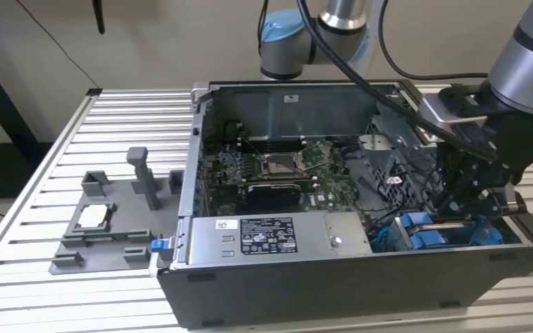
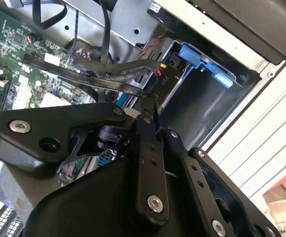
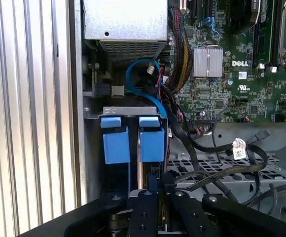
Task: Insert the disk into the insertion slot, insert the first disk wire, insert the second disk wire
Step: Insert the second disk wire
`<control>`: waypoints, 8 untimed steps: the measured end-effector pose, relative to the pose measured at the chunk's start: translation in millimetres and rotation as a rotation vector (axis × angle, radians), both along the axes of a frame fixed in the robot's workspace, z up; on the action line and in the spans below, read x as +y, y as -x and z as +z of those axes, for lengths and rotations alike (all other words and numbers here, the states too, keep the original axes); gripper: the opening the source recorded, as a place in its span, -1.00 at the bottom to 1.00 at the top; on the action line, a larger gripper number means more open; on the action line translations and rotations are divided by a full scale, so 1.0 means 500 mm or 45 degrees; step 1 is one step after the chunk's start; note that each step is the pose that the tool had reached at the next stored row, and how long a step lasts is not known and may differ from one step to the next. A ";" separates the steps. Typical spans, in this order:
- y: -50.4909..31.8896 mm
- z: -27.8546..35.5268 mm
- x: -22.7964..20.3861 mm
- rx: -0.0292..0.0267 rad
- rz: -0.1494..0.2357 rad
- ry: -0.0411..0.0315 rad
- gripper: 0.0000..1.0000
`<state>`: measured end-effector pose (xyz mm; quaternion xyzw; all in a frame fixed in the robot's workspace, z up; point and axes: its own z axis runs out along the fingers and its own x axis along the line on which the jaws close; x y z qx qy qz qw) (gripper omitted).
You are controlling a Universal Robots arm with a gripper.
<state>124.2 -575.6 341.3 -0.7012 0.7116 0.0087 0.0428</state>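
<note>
Even, soft indoor light — the exterior view is slightly hazy. Glare whitens the slatted table (image 1: 44,208) in the first wrist view; the gripper (image 2: 150,106) looms dark, blurred.

the arm (image 1: 526,62) reaches steeply down, its gripper (image 1: 466,208) pointing downward.

1. white logo lettering on the green motherboard (image 3: 240,63), right by the finned heatsink (image 3: 207,61)
2. white sticker (image 1: 264,234) on the silver power-supply box (image 1: 332,239), print too tiny to read
3. small white tag (image 3: 239,148) on a black cable, can't read it
</note>
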 end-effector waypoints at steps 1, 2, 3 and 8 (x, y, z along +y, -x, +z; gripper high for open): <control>0.000 0.000 0.0002 -0.0003 -0.001 -0.0001 -0.69; 0.000 -0.001 0.0002 -0.0004 -0.001 0.0001 -0.69; 0.000 -0.001 0.0003 -0.0004 -0.002 0.0002 -0.69; 0.000 -0.006 0.0003 -0.0004 -0.005 0.0003 -0.69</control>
